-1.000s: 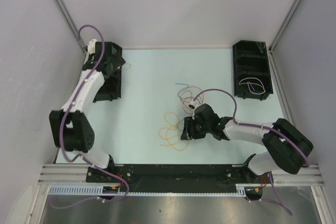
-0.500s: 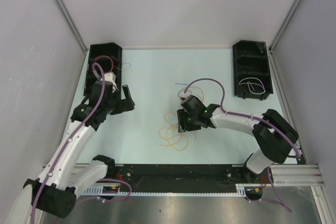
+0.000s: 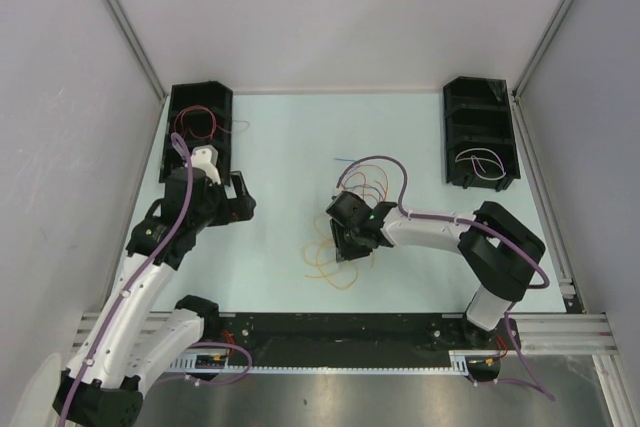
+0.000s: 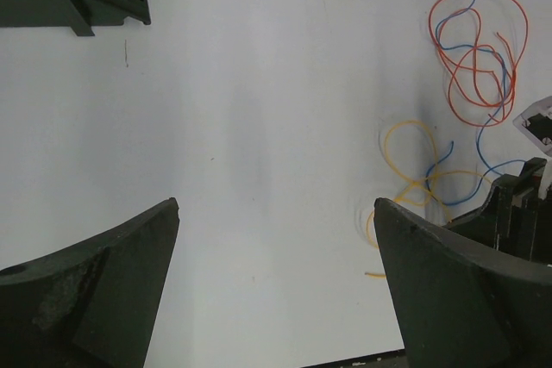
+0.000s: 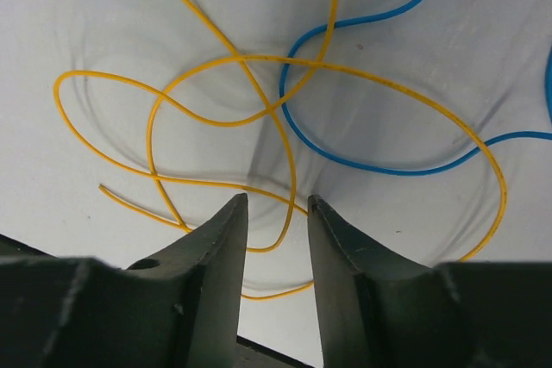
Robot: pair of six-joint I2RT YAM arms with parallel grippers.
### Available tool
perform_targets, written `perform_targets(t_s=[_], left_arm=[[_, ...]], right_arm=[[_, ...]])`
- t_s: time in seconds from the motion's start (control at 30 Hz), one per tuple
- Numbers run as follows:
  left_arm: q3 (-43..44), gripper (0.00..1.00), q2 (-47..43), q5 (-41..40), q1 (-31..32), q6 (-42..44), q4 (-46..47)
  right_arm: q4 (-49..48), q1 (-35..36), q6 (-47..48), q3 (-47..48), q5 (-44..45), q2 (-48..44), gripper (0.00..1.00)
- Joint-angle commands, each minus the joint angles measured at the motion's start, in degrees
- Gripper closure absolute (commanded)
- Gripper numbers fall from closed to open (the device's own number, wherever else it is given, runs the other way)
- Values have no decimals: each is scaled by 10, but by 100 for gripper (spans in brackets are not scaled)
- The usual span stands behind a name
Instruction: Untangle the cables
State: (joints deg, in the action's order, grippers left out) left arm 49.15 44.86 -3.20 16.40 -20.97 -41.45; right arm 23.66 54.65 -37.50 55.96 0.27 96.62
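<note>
Several thin cables [image 3: 345,217] lie in loose loops on the pale surface [image 3: 280,147]; the orange cable [image 3: 330,265] is right under the right end effector [image 5: 276,204]; it is open only a little, and one orange strand runs across that small gap, which is wider than the strand; the blue cable [image 5: 405,171] curls just beside it; red loops [image 4: 479,49] lie a little past it; the left end effector [image 4: 276,213] hangs wide open with nothing in it, well apart from the cables.

Bright, even light; soft shadows; mostly sharp.
</note>
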Motion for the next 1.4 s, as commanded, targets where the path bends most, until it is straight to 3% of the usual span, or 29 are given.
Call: perform_targets(t_s=[0.0, 0.67, 0.77, 0.8, 0.93, 1.17, 1.37], left_arm=[[-3, 0, -2, 10, 2, 13, 16], [-3, 0, 1, 14, 2, 13, 16], [-3, 0, 5, 14, 2, 14, 16], [-3, 0, 7, 15, 2, 14, 16], [-3, 0, 8, 16, 2, 14, 16], [-3, 0, 10, 14, 1, 14, 16], [-3, 0, 8, 10, 1, 13, 15]], right_arm=[[23, 12, -12, 28, 19, 20, 65], [130, 110, 3, 52, 110, 122, 71], [133, 120, 7, 52, 119, 133, 86], [128, 121, 14, 52, 119, 136, 100], [124, 120, 28, 64, 136, 140, 100], [165, 83, 69, 144, 163, 39, 100], [210, 19, 117, 277, 162, -69, 100]])
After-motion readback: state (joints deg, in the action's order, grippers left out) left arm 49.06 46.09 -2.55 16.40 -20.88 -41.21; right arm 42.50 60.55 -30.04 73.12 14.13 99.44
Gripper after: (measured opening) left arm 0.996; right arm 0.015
